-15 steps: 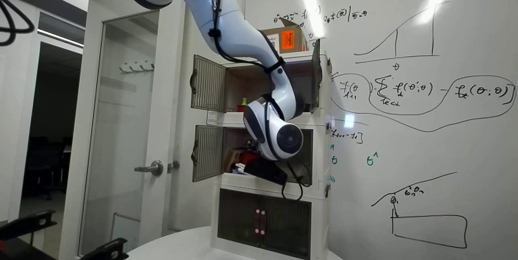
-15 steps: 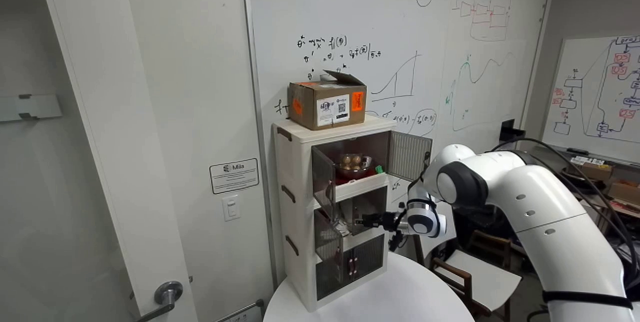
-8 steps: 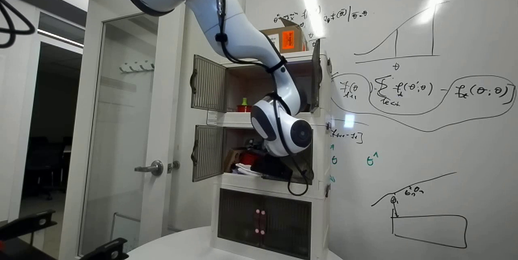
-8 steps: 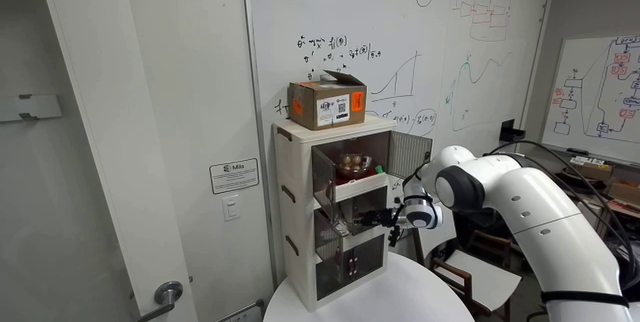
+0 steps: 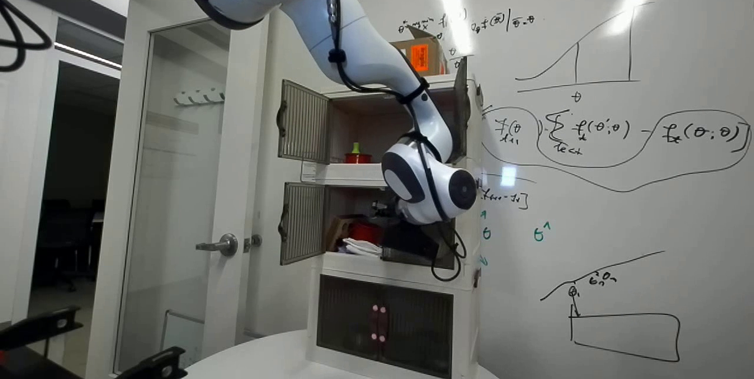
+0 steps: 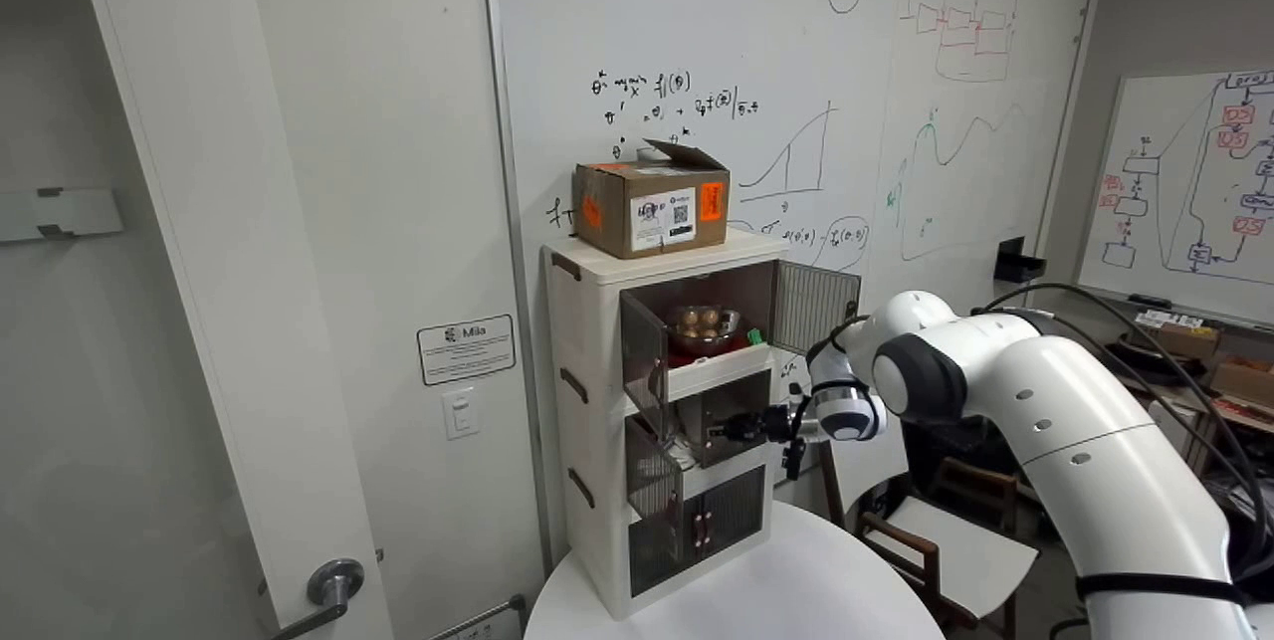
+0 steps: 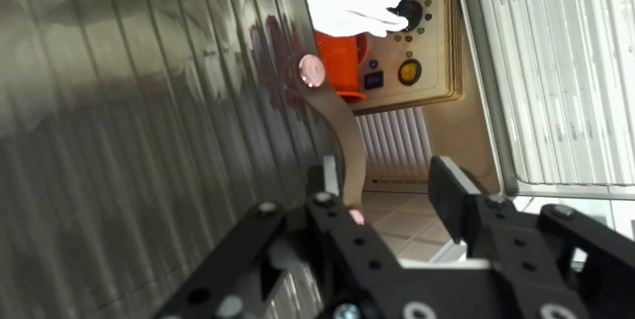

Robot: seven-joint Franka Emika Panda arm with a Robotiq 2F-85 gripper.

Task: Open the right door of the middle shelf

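Gripper parted, holding nothing, right door upright, front-facing, vertically ribbed

Arm wrist up a bit in both exterior views, shifted right in an exterior view. More exposed there now: green-topped red item on top shelf; red object, white bundle in middle shelf.

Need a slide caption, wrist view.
Open pincer close to the handle of the right door, with a red cup showing past the door's edge.
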